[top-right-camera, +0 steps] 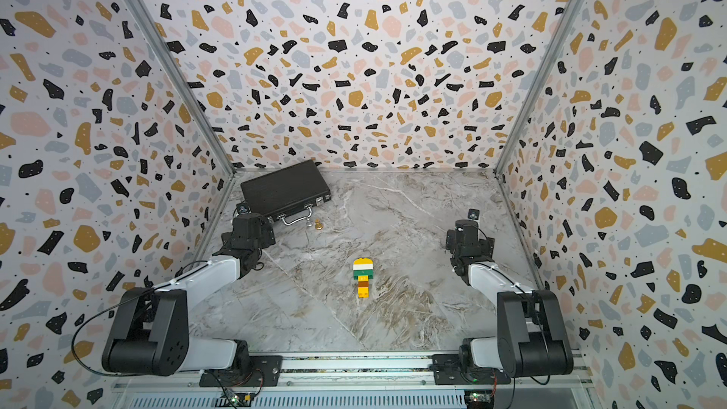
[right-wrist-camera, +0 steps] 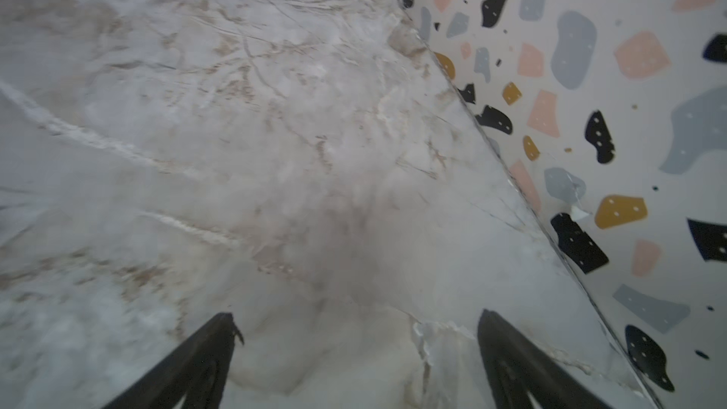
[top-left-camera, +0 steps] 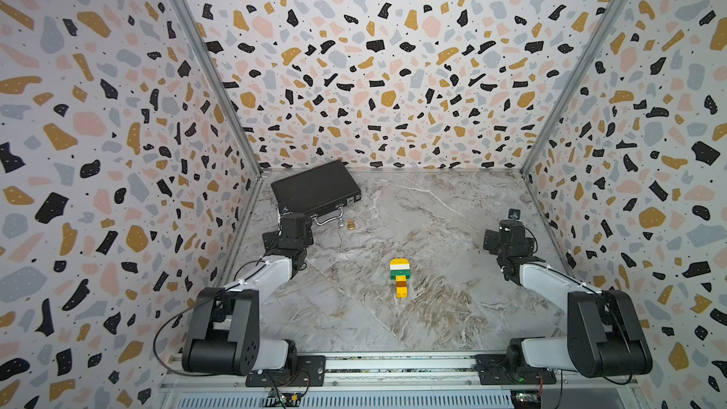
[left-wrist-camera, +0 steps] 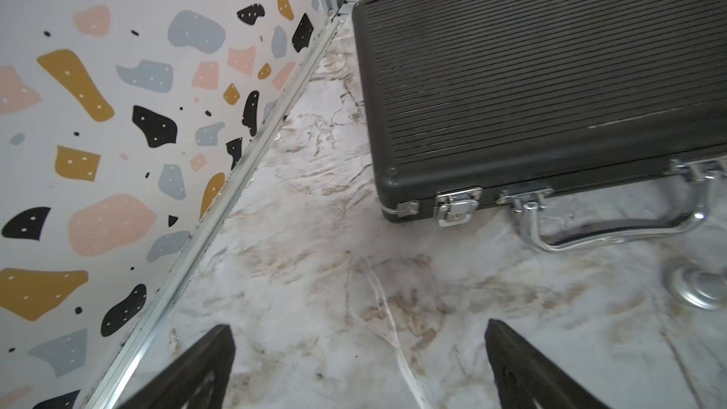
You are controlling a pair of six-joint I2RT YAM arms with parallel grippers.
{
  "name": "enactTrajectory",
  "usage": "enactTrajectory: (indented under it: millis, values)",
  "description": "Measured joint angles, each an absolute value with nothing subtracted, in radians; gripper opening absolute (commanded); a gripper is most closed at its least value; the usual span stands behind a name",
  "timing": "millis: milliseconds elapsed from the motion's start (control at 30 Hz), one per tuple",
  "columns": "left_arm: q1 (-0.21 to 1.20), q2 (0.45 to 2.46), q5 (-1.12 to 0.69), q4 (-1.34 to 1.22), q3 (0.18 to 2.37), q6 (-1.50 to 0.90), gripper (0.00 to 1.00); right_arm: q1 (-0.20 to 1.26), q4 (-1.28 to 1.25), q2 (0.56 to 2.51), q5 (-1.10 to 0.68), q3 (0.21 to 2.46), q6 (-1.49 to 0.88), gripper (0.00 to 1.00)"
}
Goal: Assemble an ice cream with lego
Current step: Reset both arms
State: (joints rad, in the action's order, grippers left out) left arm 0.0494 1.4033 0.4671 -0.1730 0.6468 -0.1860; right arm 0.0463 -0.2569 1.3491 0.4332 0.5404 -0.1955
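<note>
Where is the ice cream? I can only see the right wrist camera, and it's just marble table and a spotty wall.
Observer: The ice cream lies flat on the table between the two arms, as both top views show.
Operator: Is it all put together?
Observer: It looks so: rounded yellow top, white band, green band, then a yellow-brown-yellow stick.
Operator: Is the other arm holding something?
Observer: No. The left gripper is open with nothing in it, and it points toward a closed black briefcase in the far corner.
</note>
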Motion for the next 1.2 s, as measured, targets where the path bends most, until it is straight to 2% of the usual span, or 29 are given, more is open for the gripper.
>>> enactTrajectory:
  millis: [200, 467, 567, 1200]
  values:
    - [0.001, 1.430, 0.396, -0.308, 0.569, -0.177, 1.00, -0.031, -0.467, 1.371, 0.346, 0.422, -0.175, 0.99]
    - [0.064, 1.417, 0.253, -0.643, 0.341, -0.072, 0.99, -0.069, -0.755, 1.417, 0.187, 0.318, -0.153, 0.99]
    - [0.062, 1.434, 0.218, -0.687, 0.324, -0.051, 0.99, -0.068, -0.954, 1.492, 0.154, 0.259, -0.144, 1.00]
    - [0.041, 1.439, 0.164, -0.788, 0.327, -0.037, 1.00, -0.027, -0.888, 1.524, 0.113, 0.330, -0.076, 1.00]
